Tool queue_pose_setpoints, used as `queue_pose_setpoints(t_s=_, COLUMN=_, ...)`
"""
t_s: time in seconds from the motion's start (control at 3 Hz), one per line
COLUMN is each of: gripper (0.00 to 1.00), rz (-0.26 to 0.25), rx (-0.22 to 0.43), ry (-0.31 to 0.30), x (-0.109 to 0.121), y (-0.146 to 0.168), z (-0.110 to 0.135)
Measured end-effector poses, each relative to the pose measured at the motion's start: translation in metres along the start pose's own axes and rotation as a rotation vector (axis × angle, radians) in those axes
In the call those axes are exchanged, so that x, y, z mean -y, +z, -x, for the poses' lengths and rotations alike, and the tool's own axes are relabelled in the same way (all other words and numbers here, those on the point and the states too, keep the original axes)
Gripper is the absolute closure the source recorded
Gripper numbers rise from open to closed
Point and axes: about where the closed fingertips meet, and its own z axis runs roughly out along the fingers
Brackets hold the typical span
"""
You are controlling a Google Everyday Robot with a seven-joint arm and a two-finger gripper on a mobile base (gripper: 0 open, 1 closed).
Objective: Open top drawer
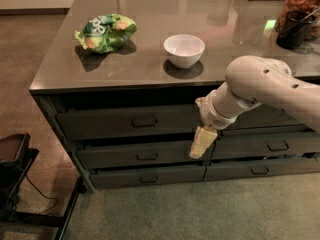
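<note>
The top drawer is the tall dark grey front just under the counter's left half, with a small dark pull handle at its centre. It looks closed or nearly so. My gripper is cream-coloured and points down from the white arm that reaches in from the right. It hangs in front of the right end of the second drawer, to the right of and below the top drawer's handle, not touching it.
On the grey counter lie a green snack bag and a white bowl; a dark cup and a jar stand at the far right. More drawers are on the right. A black stand is on the floor at left.
</note>
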Motion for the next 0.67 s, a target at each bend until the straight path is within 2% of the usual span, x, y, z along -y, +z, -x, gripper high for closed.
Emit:
queue_pose_setpoints(t_s=0.33, gripper=0.0, rz=0.0, rx=0.0, ry=0.0, x=0.0, y=0.0, z=0.0)
queue_pose_setpoints(t_s=0.67, gripper=0.0, rz=-0.022, rx=0.013, ry=-0.05, x=0.002, y=0.015, z=0.005)
